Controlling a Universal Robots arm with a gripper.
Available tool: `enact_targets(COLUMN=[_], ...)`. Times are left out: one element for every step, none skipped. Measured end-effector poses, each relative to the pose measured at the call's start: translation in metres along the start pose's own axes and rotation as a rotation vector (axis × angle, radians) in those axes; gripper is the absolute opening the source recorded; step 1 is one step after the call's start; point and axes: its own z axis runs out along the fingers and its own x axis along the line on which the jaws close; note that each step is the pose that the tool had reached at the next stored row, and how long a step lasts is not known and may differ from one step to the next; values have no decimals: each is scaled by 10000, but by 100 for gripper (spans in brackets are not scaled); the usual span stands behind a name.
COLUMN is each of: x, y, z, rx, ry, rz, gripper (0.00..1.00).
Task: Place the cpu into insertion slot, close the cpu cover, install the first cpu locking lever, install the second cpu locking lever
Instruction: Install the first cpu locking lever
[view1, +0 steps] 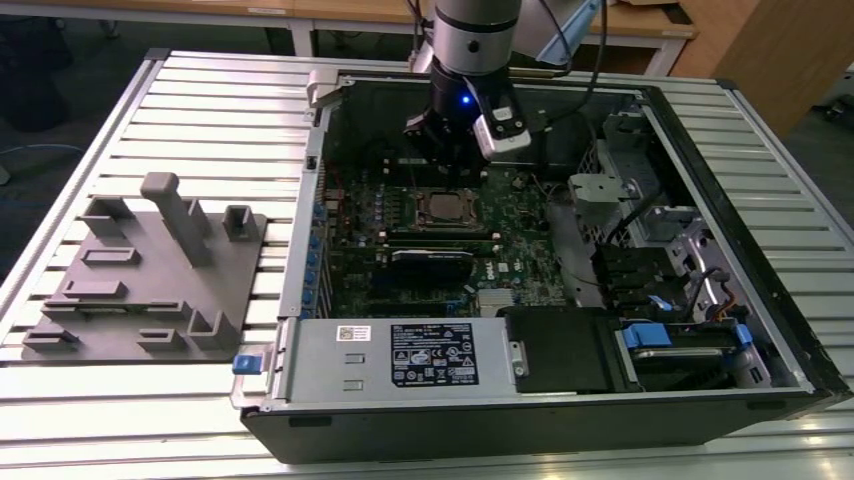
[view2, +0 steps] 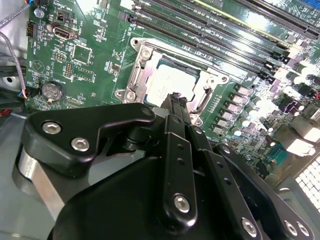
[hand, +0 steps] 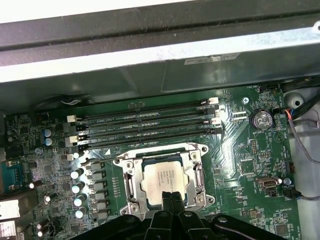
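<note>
Hovering low inside the open computer case (view1: 747, 160), the gripper (hand: 168, 196) has its fingers pressed together, tip against tip, with nothing held between them. In both wrist views those closed tips sit just over one edge of the cpu (hand: 166, 178), which lies flat in the insertion slot (hand: 165, 161) on the green motherboard (hand: 250, 165). The cpu cover (hand: 160, 151) looks to be down around it, with the chip's silver top showing through the window. In the exterior view the socket is in the middle of the board, just on the near side of the arm. A grey fixture plate (view1: 147, 290) lies well apart toward the exterior view's left. A thin lever rod (hand: 201, 175) runs along the cover's side; whether it is hooked under its catch I cannot tell.

Judging by this, the work is at the cover or a lever. Doing it well means using the closed tips as one blunt pusher, bearing on the metal frame or rod and never on the chip's top. The push should go slowly and straight, so nothing skids toward the memory slots (hand: 145, 125) just beside the socket.
</note>
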Motion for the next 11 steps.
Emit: enact_targets(x=[-1,-1,-2,-4,-4,-5,-5,-5,-5,-5,-4], y=[-2,-8,-15,-22,-28,-31,-34,-34,-34,-34,-34], z=[-1,0,1,0,1,1,0,0,0,0,0], rx=[-52,-191,-365,-532,-663,-725,-750,-755,-755,-756,-756], ry=[8,30,56,80,98,108,112,113,113,113,113], rz=[1,6,11,15,19,21,21,22,23,23,21], gripper=[11,11,11,11,11,11,11,11,11,11,11])
